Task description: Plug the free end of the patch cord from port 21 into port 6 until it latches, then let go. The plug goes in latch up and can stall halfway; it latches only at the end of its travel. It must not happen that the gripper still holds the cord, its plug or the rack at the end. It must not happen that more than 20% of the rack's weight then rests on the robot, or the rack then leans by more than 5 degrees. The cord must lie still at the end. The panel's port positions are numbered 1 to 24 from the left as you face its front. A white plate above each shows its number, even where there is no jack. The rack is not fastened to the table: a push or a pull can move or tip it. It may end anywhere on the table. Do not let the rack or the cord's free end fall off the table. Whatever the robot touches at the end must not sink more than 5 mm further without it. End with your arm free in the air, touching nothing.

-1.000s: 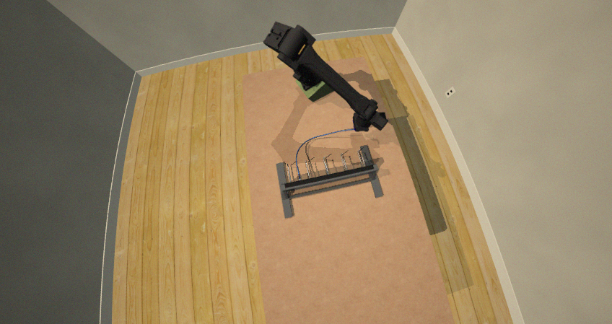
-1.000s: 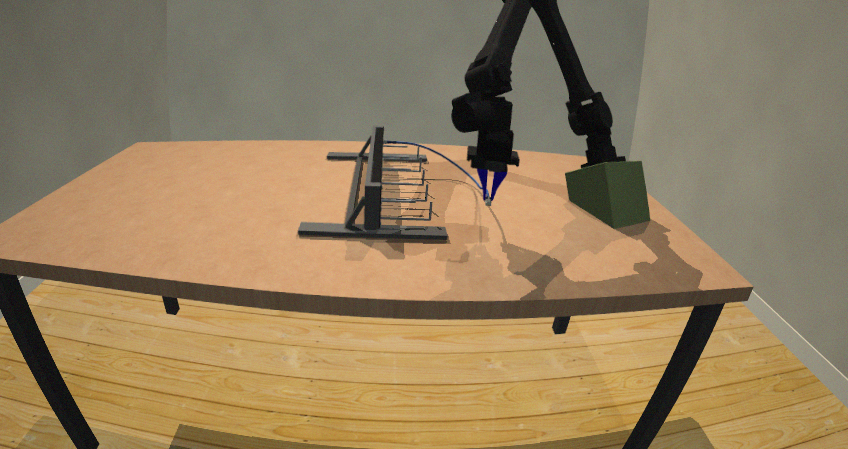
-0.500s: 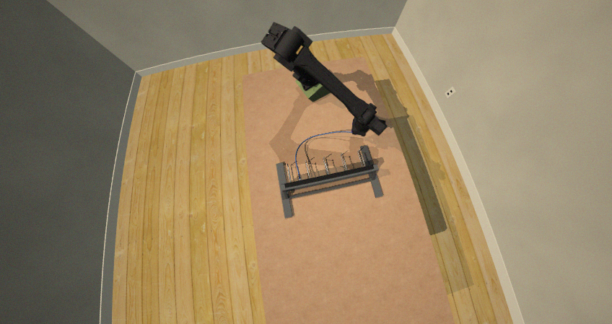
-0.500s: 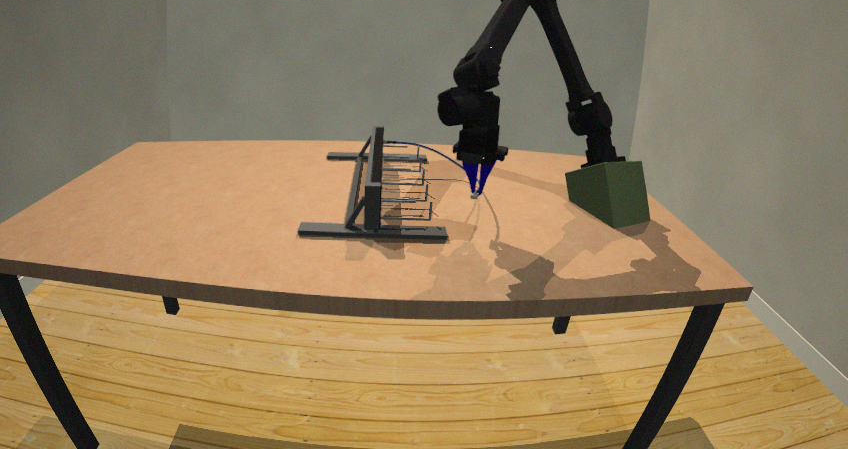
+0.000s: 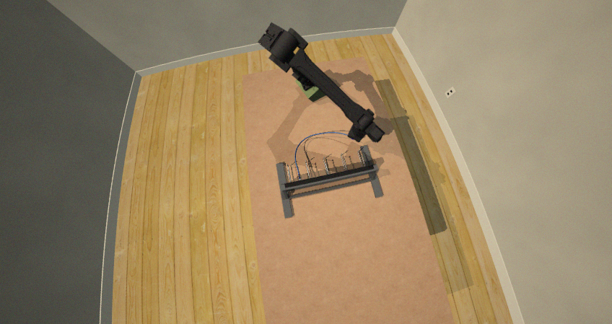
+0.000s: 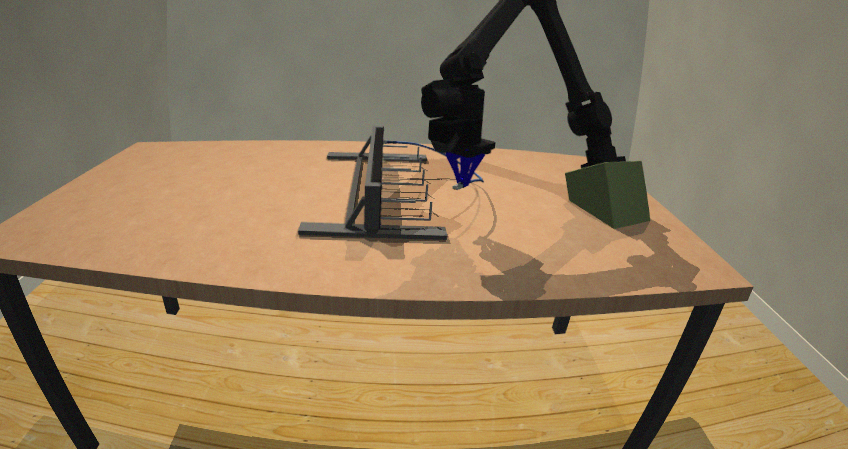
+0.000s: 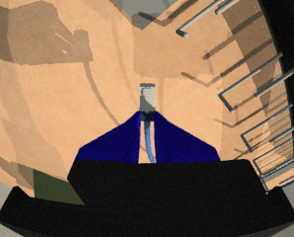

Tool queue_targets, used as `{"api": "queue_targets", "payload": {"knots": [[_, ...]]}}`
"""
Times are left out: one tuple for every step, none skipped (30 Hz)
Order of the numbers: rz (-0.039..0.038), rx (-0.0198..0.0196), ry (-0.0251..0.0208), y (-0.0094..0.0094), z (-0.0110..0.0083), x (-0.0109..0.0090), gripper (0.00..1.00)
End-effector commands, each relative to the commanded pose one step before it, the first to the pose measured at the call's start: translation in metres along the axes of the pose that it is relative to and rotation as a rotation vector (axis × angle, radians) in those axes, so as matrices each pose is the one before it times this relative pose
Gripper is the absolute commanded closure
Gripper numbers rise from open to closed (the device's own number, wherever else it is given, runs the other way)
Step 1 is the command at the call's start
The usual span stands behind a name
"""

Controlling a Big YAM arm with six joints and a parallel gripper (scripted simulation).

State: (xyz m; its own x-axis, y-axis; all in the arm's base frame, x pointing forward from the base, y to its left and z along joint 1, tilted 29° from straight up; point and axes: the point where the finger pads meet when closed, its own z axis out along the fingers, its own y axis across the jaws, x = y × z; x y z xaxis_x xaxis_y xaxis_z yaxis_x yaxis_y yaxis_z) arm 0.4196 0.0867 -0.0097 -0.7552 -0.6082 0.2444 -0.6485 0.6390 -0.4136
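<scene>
plug (image 7: pixel 147 95) clamped in gripper (image 7: pixel 147 117) | held above table (image 6: pixel 178 218), in front of rack (image 6: pixel 376 165), toward the base-side edge

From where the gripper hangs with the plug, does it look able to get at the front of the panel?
Probably yes, directly. The gripper, shut on the plug, hangs on the rack's front side, where the cable bars stick out. The panel's front faces the gripper, so the arm would likely not have to go over or around.

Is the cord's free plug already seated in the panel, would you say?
No, the plug hangs between the blue fingers above the table.
</scene>
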Motion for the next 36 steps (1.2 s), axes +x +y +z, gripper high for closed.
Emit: {"api": "queue_targets", "payload": {"knots": [[0.16088,0.01824,-0.05916,-0.03189,-0.02629,-0.01411,1.0],[0.02276,0.00024,-0.00038,-0.00279,-0.00082,-0.00059,1.0],[0.02329,0.00021,-0.00032,-0.00282,-0.00082,-0.00064,1.0],[0.02365,0.00015,-0.0003,-0.00281,-0.00081,-0.00074,1.0],[0.02387,0.00014,-0.00026,-0.00281,-0.00081,-0.00079,1.0],[0.02399,0.00014,-0.00022,-0.00281,-0.0008,-0.00082,1.0],[0.0,0.0,0.0,0.0,0.0,0.0,1.0],[0.0,0.0,0.0,0.0,0.0,0.0,1.0],[0.02138,-0.00046,0.00467,-0.00152,0.00065,0.00159,1.0],[0.02314,-0.00013,0.00218,-0.00233,-0.00007,0.00026,1.0],[0.02448,0.00014,-0.00077,-0.00291,-0.00098,-0.00126,1.0],[0.0243,0.00012,-0.00115,-0.00286,-0.00107,-0.00155,1.0],[0.02394,0.00013,-0.00098,-0.00278,-0.00102,-0.0015,1.0],[0.02356,0.00014,-0.00084,-0.0027,-0.00097,-0.00146,1.0],[0.02318,0.00015,-0.00072,-0.00263,-0.00092,-0.00143,1.0],[0.02272,0.00016,-0.00062,-0.00255,-0.00088,-0.0014,1.0],[0.02113,0.00016,-0.00055,-0.00235,-0.00081,-0.00133,1.0],[0.02181,0.0001,-0.00049,-0.00233,-0.0008,-0.00143,1.0],[0.02135,0.00007,-0.00042,-0.00224,-0.00077,-0.00142,1.0],[0.02089,0.00006,-0.00037,-0.00217,-0.00074,-0.0014,1.0],[0.0204,0.00005,-0.00033,-0.0021,-0.00071,-0.00138,1.0],[0.0199,0.00005,-0.00029,-0.00203,-0.00069,-0.00136,1.0],[0.01939,0.00005,-0.00025,-0.00196,-0.00066,-0.00134,1.0],[0.0,0.0,0.0,0.0,0.0,0.0,1.0],[0.0,0.0,0.0,0.0,0.0,0.0,1.0],[0.01408,0.00078,0.00493,-0.00057,0.00087,0.00177,1.0],[0.01554,0.00049,0.00306,-0.00107,0.00038,0.00055,1.0],[0.01803,-0.00005,-0.00015,-0.00181,-0.00055,-0.00139,1.0],[0.01806,-0.00028,-0.00135,-0.0018,-0.00092,-0.00202,1.0],[0.01727,-0.00022,-0.00106,-0.00167,-0.0008,-0.00187,1.0],[0.01661,-0.00022,-0.00102,-0.0016,-0.00079,-0.00176,1.0],[0.01592,-0.0002,-0.00093,-0.00152,-0.00076,-0.00166,1.0],[0.0152,-0.00017,-0.0008,-0.00143,-0.0007,-0.00155,1.0],[0.01449,-0.00015,-0.00069,-0.00135,-0.00065,-0.00146,1.0],[0.01378,-0.00013,-0.00061,-0.00126,-0.0006,-0.00137,1.0],[0.01302,-0.00015,-0.00055,-0.00112,-0.00055,-0.00132,1.0]]}}
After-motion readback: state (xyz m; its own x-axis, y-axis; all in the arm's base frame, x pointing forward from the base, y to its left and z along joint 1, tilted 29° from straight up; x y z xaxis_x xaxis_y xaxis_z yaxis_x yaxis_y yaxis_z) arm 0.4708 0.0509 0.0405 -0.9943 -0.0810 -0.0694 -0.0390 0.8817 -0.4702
